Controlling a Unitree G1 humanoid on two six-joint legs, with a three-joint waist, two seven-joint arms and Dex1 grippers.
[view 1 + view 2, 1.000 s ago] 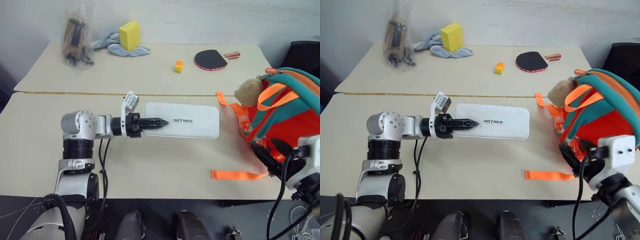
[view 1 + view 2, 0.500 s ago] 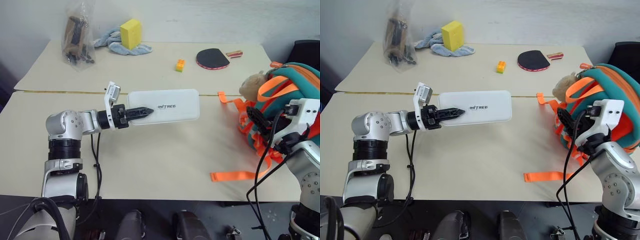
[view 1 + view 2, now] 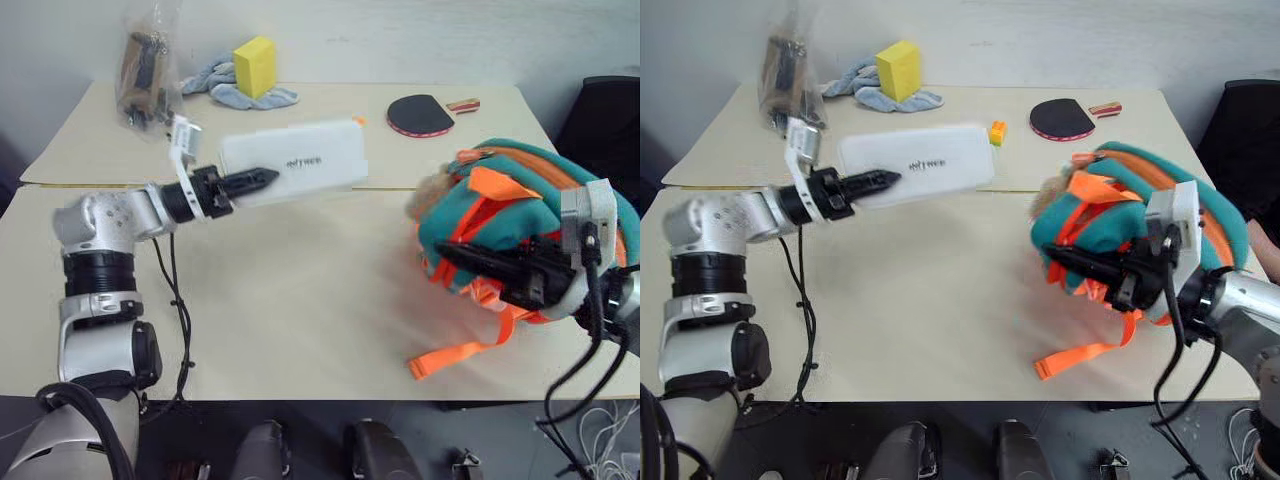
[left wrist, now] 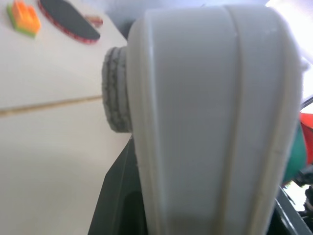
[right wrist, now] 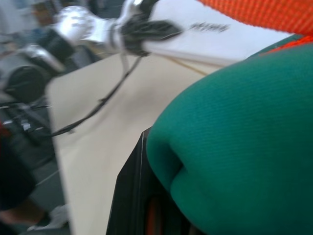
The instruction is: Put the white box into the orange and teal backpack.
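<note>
Two tools are both busy, as you can see. Your left tool (image 3: 262, 179) grips the white box (image 3: 292, 163) by its near short end, the black fingers clamped on it top and bottom, and the box hangs in the air above the seam between the two bench tops, reaching level toward the backpack's side. In the left wrist view the box's pale ribbed edge (image 4: 210, 122) stands right in front of the lens.

Your right tool (image 3: 1072, 262) is closed on the orange and teal backpack (image 3: 520, 215) (its fingers are sunk into the straps and teal fabric at the pack's front, so you cannot make out exactly which part they pinch). The backpack sits well to the right of the box, apart from it, with a loose orange strap (image 3: 447, 355) trailing from its underside toward the near edge of the bench (image 3: 300, 300). A tan plush toy (image 3: 432, 190) peeks out at the pack's box-facing side.

Beyond the box, on the far bench top, lie a yellow sponge block (image 3: 254, 67) on a grey cloth (image 3: 225, 88), a clear bag of dark items (image 3: 146, 72), a small orange block (image 3: 996, 132) just past the box's far corner, and a paddle (image 3: 421, 113).
</note>
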